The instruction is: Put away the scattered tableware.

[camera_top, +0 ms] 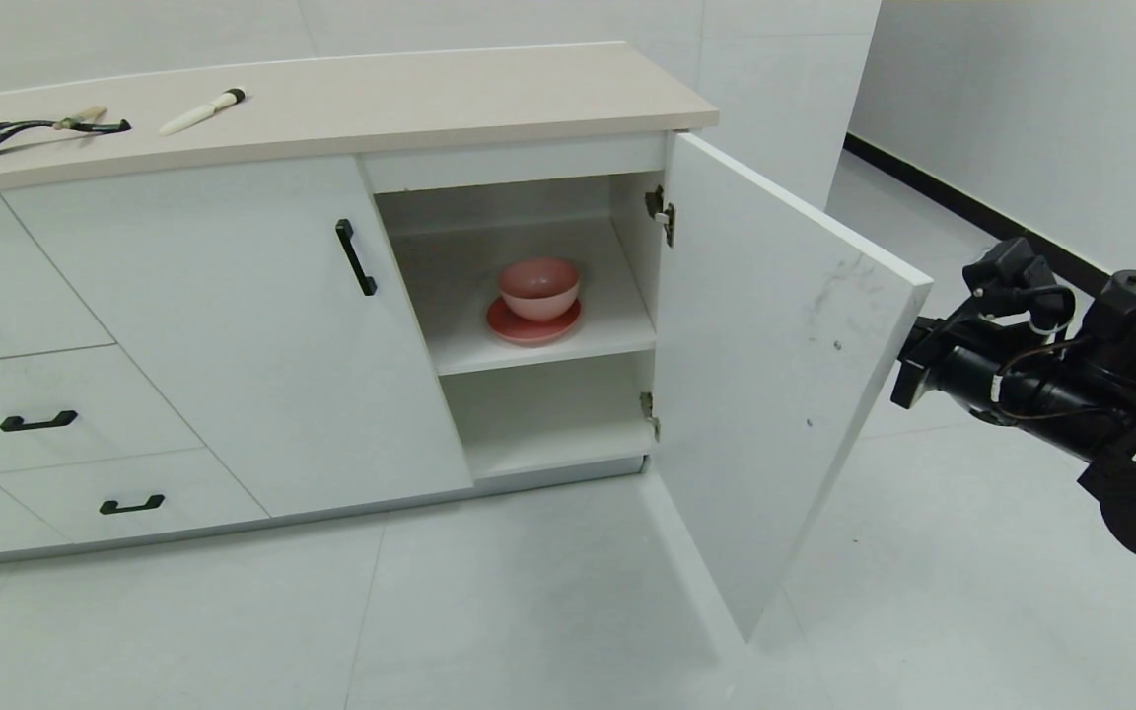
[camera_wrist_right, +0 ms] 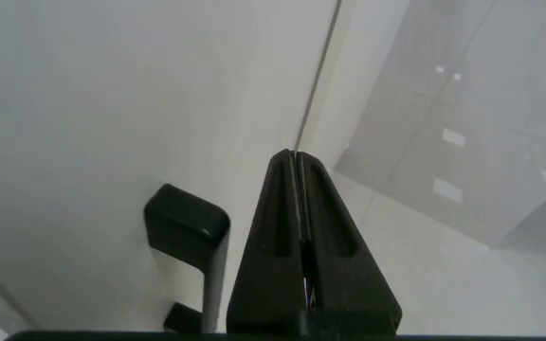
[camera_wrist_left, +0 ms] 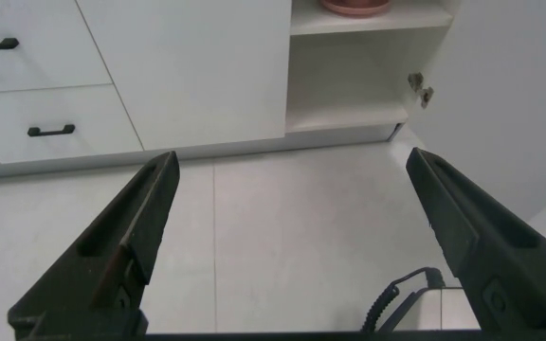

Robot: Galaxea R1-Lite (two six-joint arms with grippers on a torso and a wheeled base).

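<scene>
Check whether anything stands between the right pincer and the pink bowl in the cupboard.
Yes. The open cupboard door stands between them: the right pincer, shut, is at the door's outer face beside its black handle, while the pink bowl sits on a plate on the upper shelf inside.

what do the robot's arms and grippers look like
The right arm is black, built of chunky round joints, with thin loose wires and a white band. The left gripper has two long black fingers tapering to wedges, with a coiled black cable near its base. The right gripper has the same black tapered shape.
</scene>
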